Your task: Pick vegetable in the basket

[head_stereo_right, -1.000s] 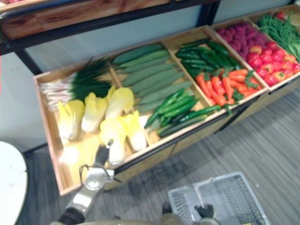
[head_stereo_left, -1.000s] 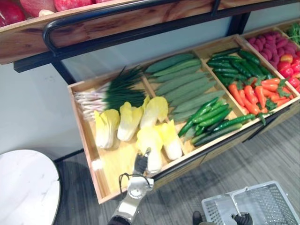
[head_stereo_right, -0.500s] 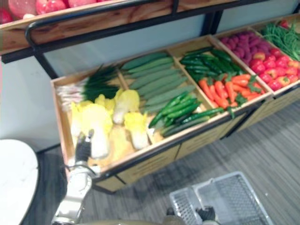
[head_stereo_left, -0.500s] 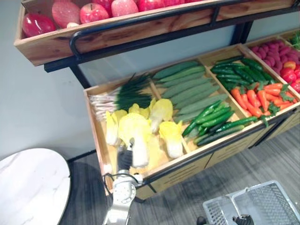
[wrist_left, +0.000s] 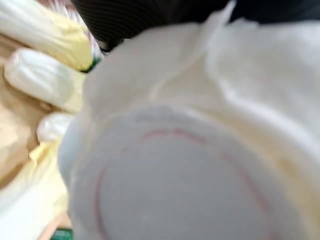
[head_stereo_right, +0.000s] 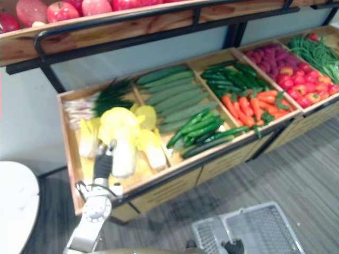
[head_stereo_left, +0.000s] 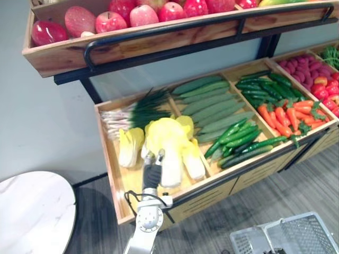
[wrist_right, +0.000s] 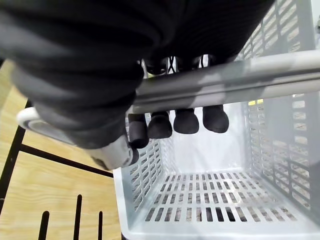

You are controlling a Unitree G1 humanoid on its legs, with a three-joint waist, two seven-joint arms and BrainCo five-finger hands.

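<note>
— Above the left compartment of the crate [head_stereo_left: 121, 182], our cabbage [head_stereo_left: 165, 143] is gripped in our left hand [head_stereo_left: 152, 173].

— We judge it light, with soft leaves, so we hold the firm white base. The base points to 6 o'clock, the leaves to 12. The fingers [wrist_right: 187, 121] of our right hand [wrist_right: 75, 65] clamp the basket handle [wrist_right: 240, 80].

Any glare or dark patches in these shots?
Left eye view: the white table shines bright, the floor beneath the crate lies dark. Right wrist view: light and shade patch the basket handle held in the right hand. Left wrist view: the cabbage looks evenly lit.
</note>
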